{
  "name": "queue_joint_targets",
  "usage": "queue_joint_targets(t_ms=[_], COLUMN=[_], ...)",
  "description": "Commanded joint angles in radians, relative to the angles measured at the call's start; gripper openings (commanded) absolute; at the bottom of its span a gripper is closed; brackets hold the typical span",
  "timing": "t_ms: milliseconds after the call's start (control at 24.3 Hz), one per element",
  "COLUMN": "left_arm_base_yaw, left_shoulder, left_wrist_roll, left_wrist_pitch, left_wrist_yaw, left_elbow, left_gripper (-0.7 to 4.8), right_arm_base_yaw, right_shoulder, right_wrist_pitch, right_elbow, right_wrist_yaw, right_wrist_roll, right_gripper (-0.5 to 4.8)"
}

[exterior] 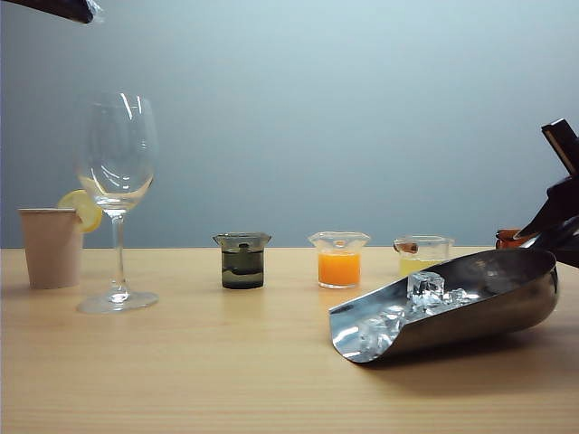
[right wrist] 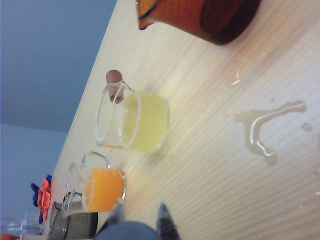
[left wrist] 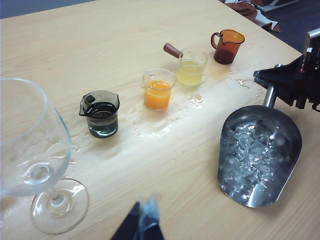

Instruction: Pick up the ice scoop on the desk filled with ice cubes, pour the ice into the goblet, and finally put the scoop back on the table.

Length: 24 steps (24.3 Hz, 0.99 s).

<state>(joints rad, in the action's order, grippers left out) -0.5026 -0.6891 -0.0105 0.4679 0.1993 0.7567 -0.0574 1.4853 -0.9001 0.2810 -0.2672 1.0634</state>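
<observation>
You had the right pincer [left wrist: 280, 82] closed around the handle of the ice scoop [exterior: 452, 312], whose bowl lay on the bench [exterior: 181, 362] just in front of it, ice cubes [exterior: 425, 294] heaped inside. Beyond the scoop from that pincer stood the goblet [exterior: 116, 194], upright and empty. Your left pincer [left wrist: 142, 222] hovered high up to the side of the goblet, fingertips nearly together, holding nothing.
</observation>
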Motion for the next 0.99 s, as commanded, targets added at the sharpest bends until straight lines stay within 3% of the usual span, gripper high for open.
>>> queue_joint_targets(t_ms=[41, 206, 329, 577, 988], left_arm_base_yaw=[0.001, 0.001, 0.002, 0.002, 0.002], left_shoulder=[0.003, 0.007, 0.024, 0.104, 0.179], left_wrist_roll=[-0.005, -0.036, -0.042, -0.042, 0.016], left_wrist_pitch=[-0.009, -0.01, -0.008, 0.034, 0.062], left_wrist_yaw=[0.003, 0.003, 0.004, -0.06, -0.132], left_elbow=[0.002, 0.002, 0.002, 0.002, 0.002], left_gripper=[-0.04, -0.04, -0.04, -0.04, -0.04], right_arm_base_yaw=[0.0, 0.0, 0.0, -0.005, -0.13], right_shoulder=[0.001, 0.001, 0.001, -0.015, -0.057], right_wrist_pitch=[0.005, -0.003, -0.003, -0.015, 0.256], right_elbow=[-0.001, -0.001, 0.008, 0.052, 0.308], right_wrist_yaw=[0.017, -0.001, -0.019, -0.035, -0.014], right_wrist_roll=[0.023, 0.164, 0.178, 0.322, 0.346], right_gripper=[-0.08, -0.08, -0.08, -0.09, -0.09])
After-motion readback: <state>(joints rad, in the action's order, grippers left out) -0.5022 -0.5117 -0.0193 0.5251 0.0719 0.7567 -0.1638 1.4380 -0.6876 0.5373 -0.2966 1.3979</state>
